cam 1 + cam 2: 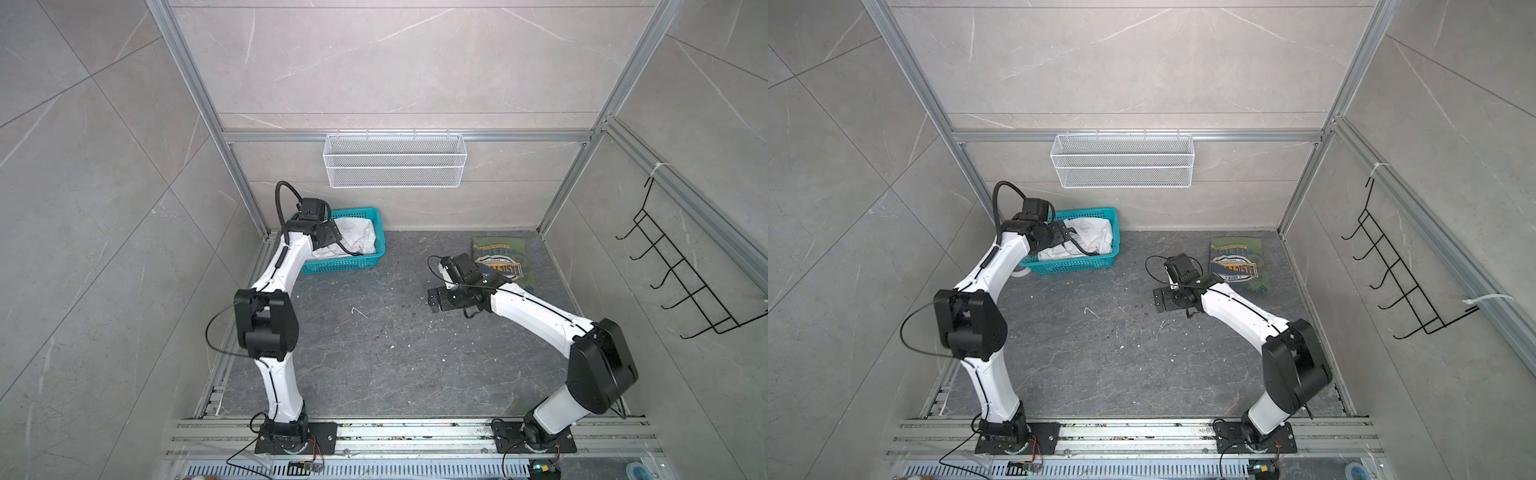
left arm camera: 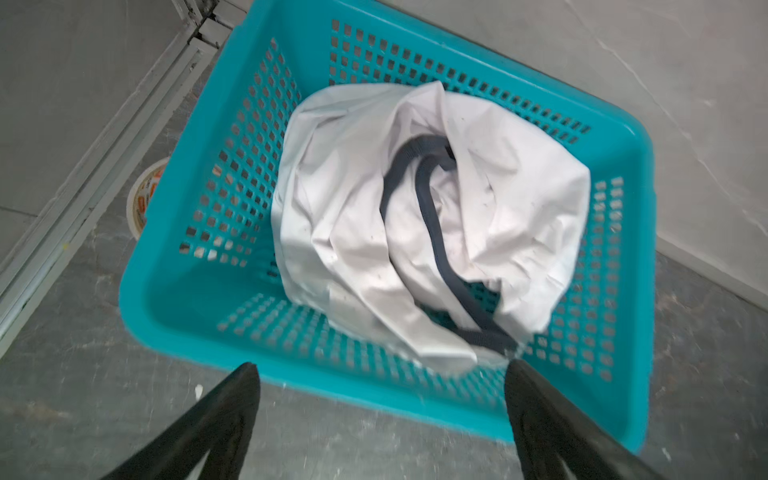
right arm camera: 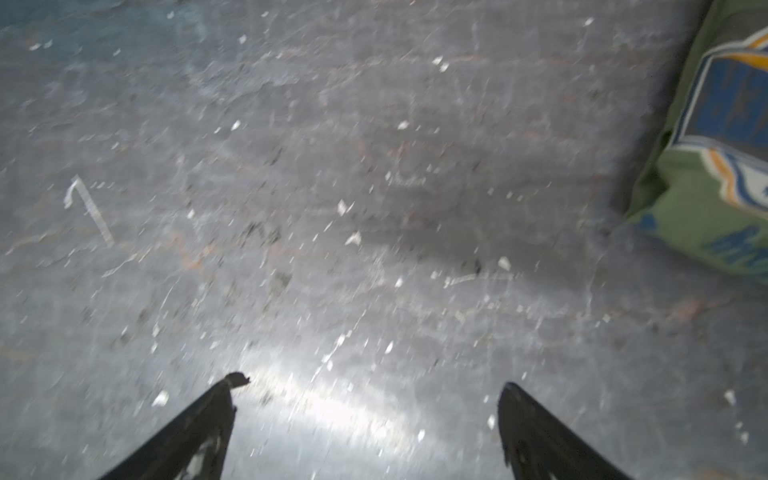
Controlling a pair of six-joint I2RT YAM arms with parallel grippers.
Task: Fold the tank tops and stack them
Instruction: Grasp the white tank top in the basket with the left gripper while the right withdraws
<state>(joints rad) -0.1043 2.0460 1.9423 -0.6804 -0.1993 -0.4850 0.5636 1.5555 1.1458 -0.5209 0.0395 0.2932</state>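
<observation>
White tank top (image 2: 415, 216) is balled up inside the teal basket (image 2: 174, 299), with navy trim (image 2: 432, 216) looping over the heap. Olive tank top (image 1: 498, 251) looks folded flat, graphic up, well apart from the basket along the same back wall.

The fabric reads light and limp. Expect it to drape and trail on lift, and maybe drag on the basket rim. Best bite is probably the trim band or a raised fold beside it, which is thicker and less slippy than bare cloth.

Left gripper (image 2: 381, 366) hangs over the basket's near wall, wrist pitched down at the heap, fingers spread wide, nothing in them. Right gripper (image 3: 372, 382) sits low over bare table (image 1: 374, 353) between basket and olive top, fingers wide, empty.
</observation>
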